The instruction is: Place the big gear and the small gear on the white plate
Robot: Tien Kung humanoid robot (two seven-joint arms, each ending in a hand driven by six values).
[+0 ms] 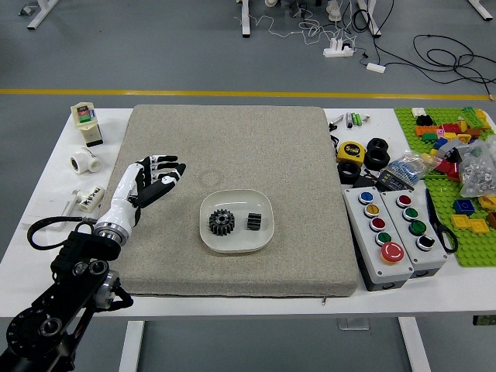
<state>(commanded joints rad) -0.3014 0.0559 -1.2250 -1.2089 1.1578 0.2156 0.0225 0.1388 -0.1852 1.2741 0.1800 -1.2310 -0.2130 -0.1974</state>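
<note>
Plate (237,241) holds big gear (222,222) at nine o'clock, small gear (253,222) at three (both black); left hand (149,180), fingers loose, empty, hangs off-plate at ten.

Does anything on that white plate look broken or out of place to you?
Nothing stands out. The big gear and small gear both lie inside the rim of the white plate, a little apart, with no visible damage at this distance.

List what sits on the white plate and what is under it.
On the white plate are the big gear and, apart from it, the small gear. Under the plate is the beige mat, visible all around; the patch directly beneath is hidden.
</note>
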